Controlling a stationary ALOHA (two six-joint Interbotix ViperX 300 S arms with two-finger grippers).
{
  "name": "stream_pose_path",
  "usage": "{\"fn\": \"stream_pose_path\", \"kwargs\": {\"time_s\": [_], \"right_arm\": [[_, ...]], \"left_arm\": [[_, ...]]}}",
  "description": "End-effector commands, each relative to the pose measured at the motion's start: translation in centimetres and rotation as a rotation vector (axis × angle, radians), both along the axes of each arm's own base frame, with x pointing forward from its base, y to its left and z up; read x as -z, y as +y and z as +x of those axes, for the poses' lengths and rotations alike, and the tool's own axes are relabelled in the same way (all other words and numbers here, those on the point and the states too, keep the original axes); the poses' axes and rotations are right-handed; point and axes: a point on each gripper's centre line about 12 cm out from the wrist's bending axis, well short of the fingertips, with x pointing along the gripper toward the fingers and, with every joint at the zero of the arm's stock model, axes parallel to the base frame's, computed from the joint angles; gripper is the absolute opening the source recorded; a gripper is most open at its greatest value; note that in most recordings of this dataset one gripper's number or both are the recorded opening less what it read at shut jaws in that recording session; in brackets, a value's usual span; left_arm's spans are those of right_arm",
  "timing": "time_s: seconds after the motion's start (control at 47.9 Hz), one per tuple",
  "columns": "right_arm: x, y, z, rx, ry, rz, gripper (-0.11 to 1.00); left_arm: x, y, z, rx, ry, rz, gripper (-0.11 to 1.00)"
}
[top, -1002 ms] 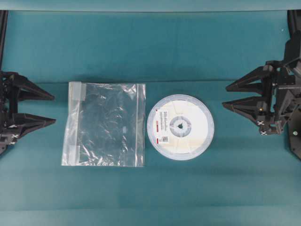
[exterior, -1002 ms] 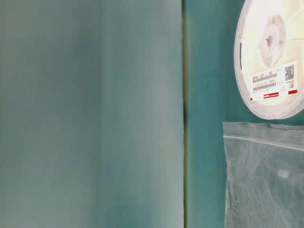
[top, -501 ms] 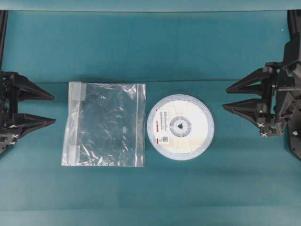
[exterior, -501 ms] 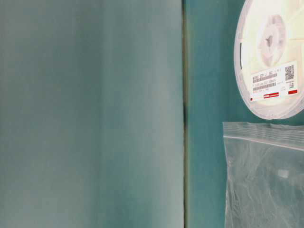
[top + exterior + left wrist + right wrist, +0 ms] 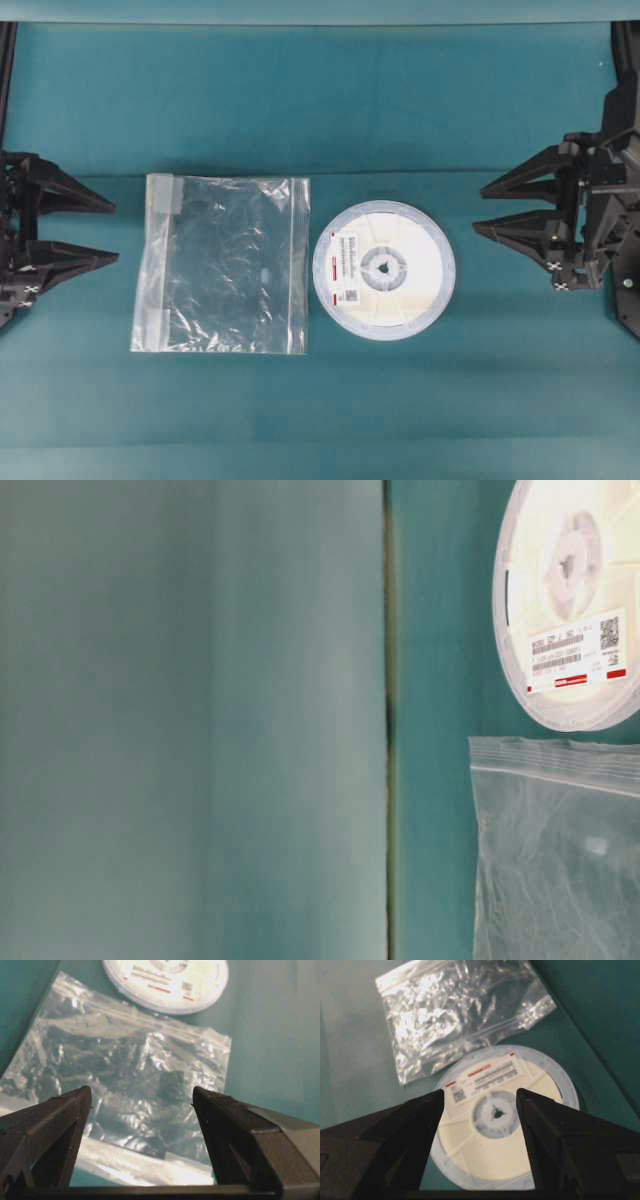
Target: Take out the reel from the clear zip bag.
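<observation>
Lying flat, round white reel [image 5: 384, 271]

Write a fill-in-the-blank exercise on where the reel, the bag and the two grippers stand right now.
1. The flat round white plastic reel lies ____ the crinkly clear square zip bag, not in it.
2. The bag holds ____.
3. The left gripper and right gripper both have ____ jaws.
4. The label on the reel bears a ____ stripe.

Missing words: beside; nothing; open; red
</observation>
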Motion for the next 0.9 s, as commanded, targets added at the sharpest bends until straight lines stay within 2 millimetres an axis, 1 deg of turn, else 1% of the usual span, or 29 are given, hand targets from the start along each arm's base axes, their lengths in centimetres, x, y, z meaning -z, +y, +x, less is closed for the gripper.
{"fn": "stream_pose_path", "kwargs": {"time_s": [0.0, 0.292, 0.877], "right_arm": [[-0.32, 0.03, 0.15, -0.008, -0.009, -0.013, 0.77], [0.11, 0.09, 0.02, -0.011, -0.003, -0.010, 0.77], [0.01, 0.17, 0.01, -0.015, -0.009, -0.011, 0.77]], "left_arm": [[-1.03, 0.04, 0.41, 0.001, -0.029, 0.005, 0.88], [-0.94, 0.04, 0.41, 0.001, -0.026, 0.004, 0.87], [-1.00, 0.04, 0.43, 0.002, -0.027, 0.007, 0.87]]}}
